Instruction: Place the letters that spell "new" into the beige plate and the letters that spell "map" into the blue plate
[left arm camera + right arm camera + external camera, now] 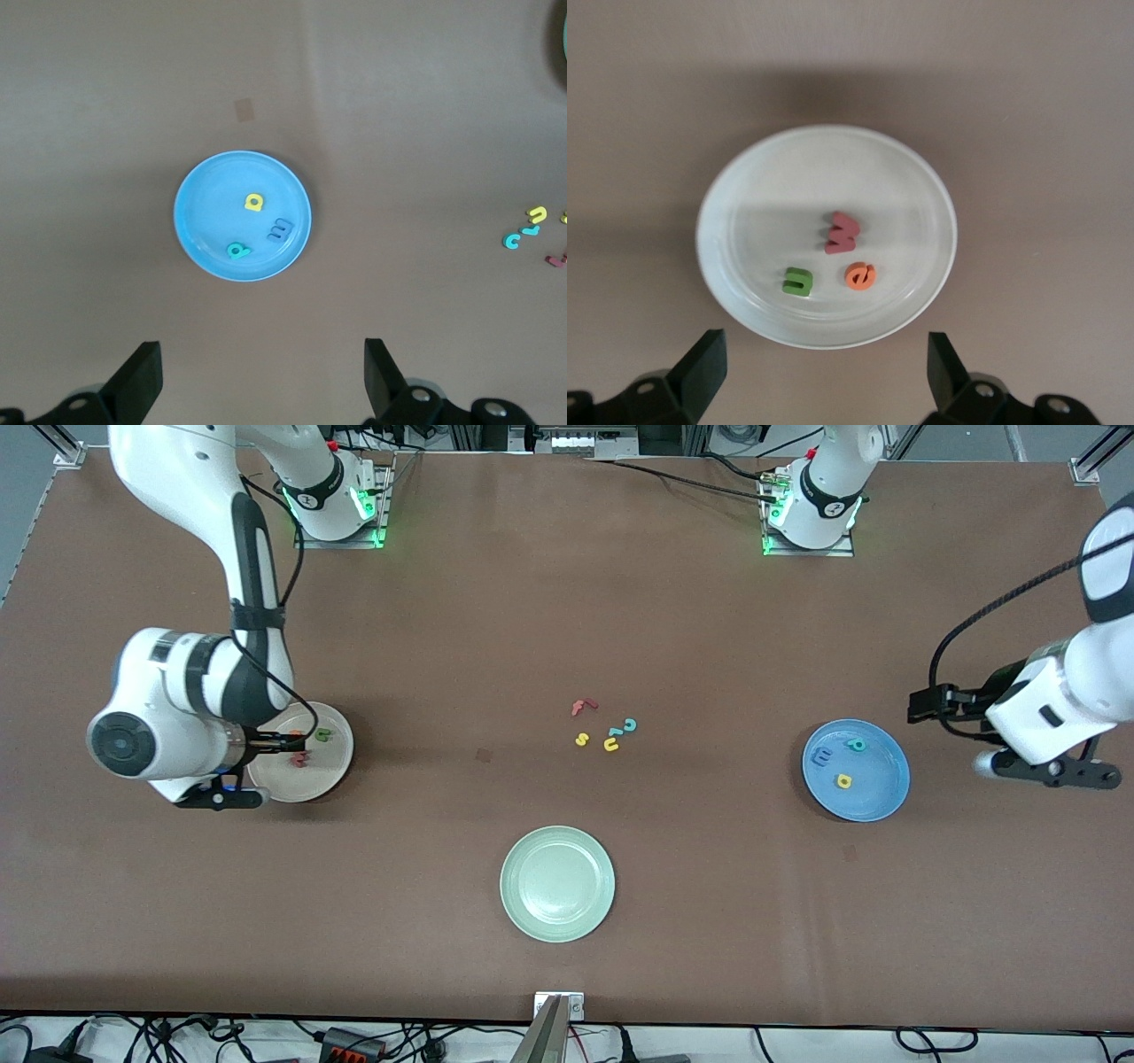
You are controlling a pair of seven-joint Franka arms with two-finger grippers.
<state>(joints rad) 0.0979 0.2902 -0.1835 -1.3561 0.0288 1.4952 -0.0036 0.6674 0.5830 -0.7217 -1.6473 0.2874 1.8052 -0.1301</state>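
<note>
Both words look sorted: green n (pixel 798 281), orange e (pixel 860 276) and red w (pixel 842 232) lie in the beige plate (pixel 744 190) at mid-left of the front view, the right hand (pixel 824 376) over it, fingers spread and empty. Blue m (pixel 279 231), teal p (pixel 238 251) and yellow a (pixel 255 203) sit in the blue plate (pixel 208 190) at mid-right, left hand (pixel 263 376) spread too, moving. Next, I'd judge: just back away.
</note>
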